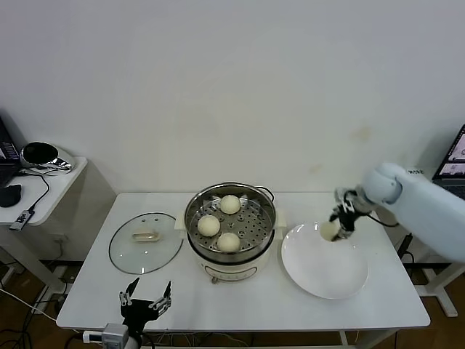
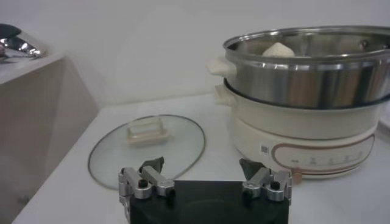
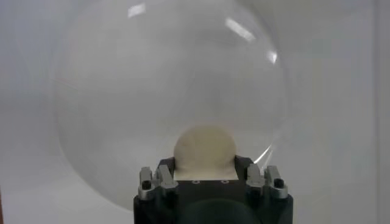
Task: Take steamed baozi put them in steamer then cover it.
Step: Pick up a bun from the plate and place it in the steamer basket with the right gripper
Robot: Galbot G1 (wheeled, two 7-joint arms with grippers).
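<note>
Clamped in the right gripper (image 1: 336,228) just above the plate (image 1: 320,280), the last bun (image 3: 204,150) — three already in the steamer (image 1: 229,222) off to its side — while left gripper (image 1: 145,299) idles open near the lid (image 1: 145,242).

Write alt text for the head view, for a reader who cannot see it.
The right gripper is shut on the last steamed baozi at the far edge of a white plate, beside the open steamer, which already holds three baozi. The glass lid lies flat on the table left of the steamer, and the left gripper hangs open near the front edge.
</note>
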